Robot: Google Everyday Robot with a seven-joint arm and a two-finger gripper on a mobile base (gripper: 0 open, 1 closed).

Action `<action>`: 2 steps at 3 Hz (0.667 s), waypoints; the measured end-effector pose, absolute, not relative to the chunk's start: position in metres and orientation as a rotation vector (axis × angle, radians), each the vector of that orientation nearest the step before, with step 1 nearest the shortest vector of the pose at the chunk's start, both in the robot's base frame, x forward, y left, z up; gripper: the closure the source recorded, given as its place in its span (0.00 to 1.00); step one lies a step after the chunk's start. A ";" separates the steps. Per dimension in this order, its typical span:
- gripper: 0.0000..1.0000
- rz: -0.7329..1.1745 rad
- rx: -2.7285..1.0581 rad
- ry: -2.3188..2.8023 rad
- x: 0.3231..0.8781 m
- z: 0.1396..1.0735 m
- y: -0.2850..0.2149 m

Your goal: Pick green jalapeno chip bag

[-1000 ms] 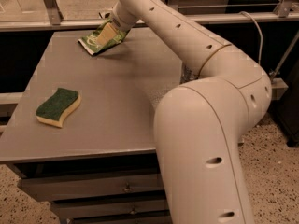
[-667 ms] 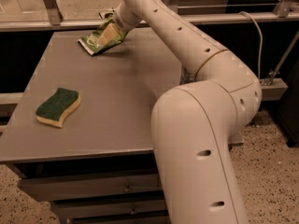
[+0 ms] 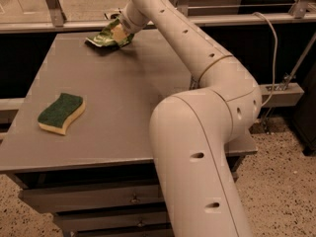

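Observation:
The green jalapeno chip bag [image 3: 102,37], crumpled shiny green foil, is at the far end of the grey table [image 3: 123,98], near its back edge. My gripper [image 3: 117,32] reaches over the table from the right and is on the bag's right end, with a pale finger pad [image 3: 118,31] pressed against the foil. The fingers are still closing on the bag. The bag's left end sits slightly off the tabletop, with a dark shadow under it.
A yellow sponge with a green top [image 3: 61,113] lies on the table's left front. My white arm [image 3: 207,132] fills the right half of the view. A metal rail [image 3: 222,19] runs behind the table, and drawers [image 3: 98,196] sit below it.
The bag's left end has risen a little off the tabletop with the gripper on it. The arm has shifted slightly. The sponge has not moved.

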State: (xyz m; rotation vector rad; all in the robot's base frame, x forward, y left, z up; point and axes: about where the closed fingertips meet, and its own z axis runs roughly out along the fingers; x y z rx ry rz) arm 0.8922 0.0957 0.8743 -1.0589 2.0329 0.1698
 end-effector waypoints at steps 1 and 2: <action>0.80 0.141 -1.077 2.014 0.893 0.881 0.090; 1.00 0.142 -1.095 1.963 0.884 0.903 0.085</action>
